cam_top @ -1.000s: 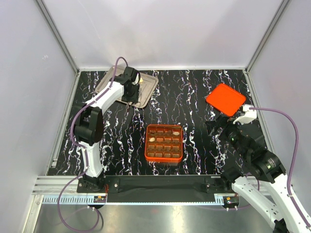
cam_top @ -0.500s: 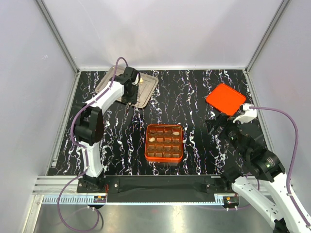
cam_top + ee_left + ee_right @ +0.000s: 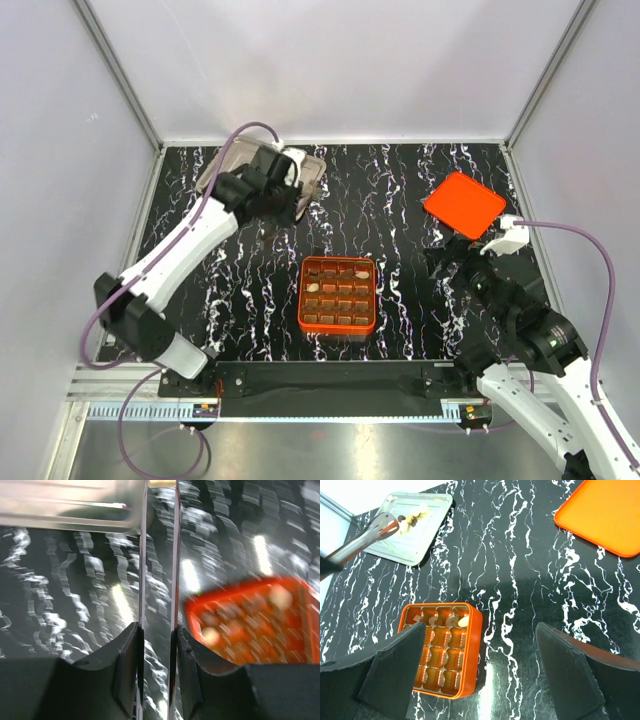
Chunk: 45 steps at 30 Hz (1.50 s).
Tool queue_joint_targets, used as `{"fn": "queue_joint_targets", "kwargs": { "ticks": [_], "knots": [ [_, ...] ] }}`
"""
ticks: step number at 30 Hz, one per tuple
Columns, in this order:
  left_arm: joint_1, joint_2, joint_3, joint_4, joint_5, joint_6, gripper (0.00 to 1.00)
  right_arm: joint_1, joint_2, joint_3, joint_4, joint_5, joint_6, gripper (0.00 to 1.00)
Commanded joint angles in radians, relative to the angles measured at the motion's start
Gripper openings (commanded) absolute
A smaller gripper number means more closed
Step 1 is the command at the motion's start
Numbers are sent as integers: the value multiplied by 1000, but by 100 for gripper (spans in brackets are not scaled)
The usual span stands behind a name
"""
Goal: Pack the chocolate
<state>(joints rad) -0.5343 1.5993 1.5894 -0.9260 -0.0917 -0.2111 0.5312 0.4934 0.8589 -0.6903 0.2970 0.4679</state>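
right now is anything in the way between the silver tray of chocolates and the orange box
Nothing visible: only bare tabletop lies between the tray and the open orange box; its lid rests far off to the right.

I'm looking down on a black desk (image 3: 400, 200) veined with white like marble. It's glossy, and the overhead light throws bright streaks (image 3: 122, 602) off it in the left wrist view. Plain pale grey walls box it in: back wall (image 3: 340, 60), left wall (image 3: 60, 150), right wall (image 3: 600, 120). Aluminium posts (image 3: 118, 70) run up both back corners. Along the near edge I see a black bar (image 3: 330, 378), then a ridged metal rail (image 3: 330, 410), with a brushed steel surface (image 3: 330, 450) below.
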Motion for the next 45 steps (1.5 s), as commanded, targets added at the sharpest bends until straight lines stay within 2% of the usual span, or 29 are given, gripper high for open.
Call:
{"fn": "queue_joint_targets", "kwargs": {
  "ticks": [1, 7, 15, 30, 36, 39, 45],
  "knots": [
    [-105, -131, -97, -36, 64, -20, 36, 4, -15, 42, -12, 33, 9, 100],
    [-234, -320, -304, -24, 92, -82, 36, 4, -36, 51, -41, 42, 15, 100],
    [-263, -464, -450, 45, 199, -134, 37, 6, -44, 48, -58, 53, 34, 100],
    [-326, -461, -539, 44, 219, -156, 38, 4, -24, 54, -46, 44, 25, 100],
    [-332, -457, -559, 53, 205, -160, 43, 4, -18, 52, -32, 39, 28, 100],
    [-332, -450, -539, 41, 176, -160, 48, 4, -22, 54, -32, 37, 29, 100],
    [-332, -441, -438, 9, 107, -157, 49, 4, -26, 74, -35, 42, 21, 100]
  ]
}}
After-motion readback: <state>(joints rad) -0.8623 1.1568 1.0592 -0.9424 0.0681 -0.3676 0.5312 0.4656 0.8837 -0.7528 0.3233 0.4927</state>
